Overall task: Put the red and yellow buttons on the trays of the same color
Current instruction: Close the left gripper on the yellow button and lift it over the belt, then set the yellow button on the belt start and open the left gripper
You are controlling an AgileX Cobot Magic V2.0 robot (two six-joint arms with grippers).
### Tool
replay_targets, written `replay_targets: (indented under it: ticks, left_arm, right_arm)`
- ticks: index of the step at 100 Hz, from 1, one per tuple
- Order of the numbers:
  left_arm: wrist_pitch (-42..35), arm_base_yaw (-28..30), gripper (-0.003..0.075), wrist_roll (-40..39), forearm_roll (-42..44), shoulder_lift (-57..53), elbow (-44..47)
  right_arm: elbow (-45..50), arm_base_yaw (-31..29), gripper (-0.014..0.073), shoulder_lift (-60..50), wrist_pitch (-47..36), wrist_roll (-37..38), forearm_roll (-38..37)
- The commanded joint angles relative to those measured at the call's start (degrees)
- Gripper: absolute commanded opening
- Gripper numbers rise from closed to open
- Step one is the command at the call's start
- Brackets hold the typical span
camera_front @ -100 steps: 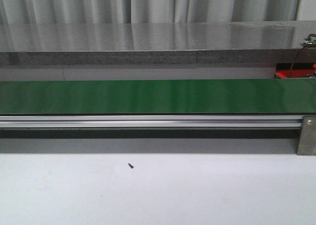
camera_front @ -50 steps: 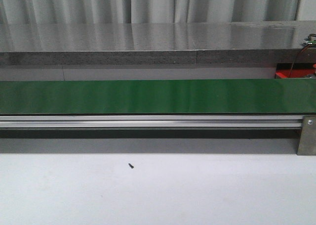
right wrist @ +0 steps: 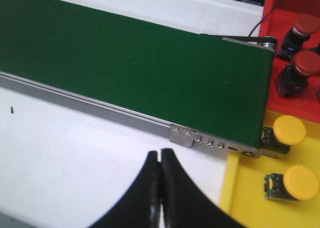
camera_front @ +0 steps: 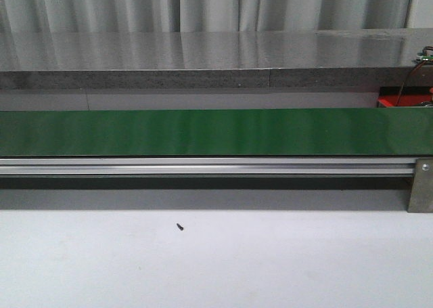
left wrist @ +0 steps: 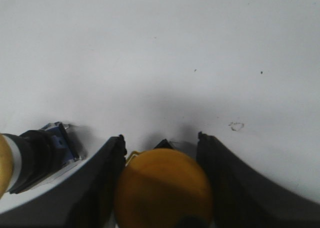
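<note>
Yellow dome-capped push button point(left wrist: 162, 188) sits pinched in left gripper point(left wrist: 160, 153); right gripper point(right wrist: 160, 160) closed empty; neighbouring button point(left wrist: 30, 160) at nine o'clock risks a knock.

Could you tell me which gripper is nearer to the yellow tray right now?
Right. The right gripper hangs shut beside the yellow tray; the left gripper clasps a yellow button, no tray in its view.
</note>
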Motion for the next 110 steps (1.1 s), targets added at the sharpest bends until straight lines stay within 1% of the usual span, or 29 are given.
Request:
replay_targets:
  ticks: [1, 16, 29, 49, 59, 72, 93, 110]
  left_arm:
    - [-1.0, 0.0, 0.0187, -0.5, 0.4, -3.9, -2.2]
    - [1.5, 0.0, 0.0156, -0.5, 0.4, -5.4, -3.4]
    - [4.2, 0.0, 0.0156, -0.5, -0.2, -8.9, -4.3]
    - [10.7, 0.0, 0.0156, -0.5, -5.0, -15.8, -4.2]
    - [12.6, -0.7, 0.0156, -0.5, -5.6, -18.8, -3.2]
    - [13.4, -2.4, 0.0156, -0.5, -5.5, -23.0, 0.1]
    - [10.4, -4.7, 0.0156, -0.5, -4.9, -29.2, 9.5]
    - [8.9, -5.8, 0.0156, -0.5, -4.5, -31.0, 15.7]
  right_arm:
    - [-1.5, -0.1, -0.0068, -0.6, -3.4, -0.5, 1.0]
    - [-1.5, -0.1, -0.0068, -0.6, -3.4, -0.5, 1.0]
    - [-1.5, -0.1, -0.0068, -0.6, -3.4, -0.5, 1.0]
    - [-1.5, -0.1, -0.0068, -0.6, -3.4, -0.5, 1.0]
    - [-1.5, -0.1, -0.0068, -0.6, -3.4, -0.5, 1.0]
    - [-1.5, -0.1, -0.0068, -0.6, -3.3, -0.5, 1.0]
    - [-1.5, -0.1, -0.0068, -0.6, -3.3, -0.5, 1.0]
    - [-1.5, -0.1, -0.0068, -0.6, -3.1, -0.5, 1.0]
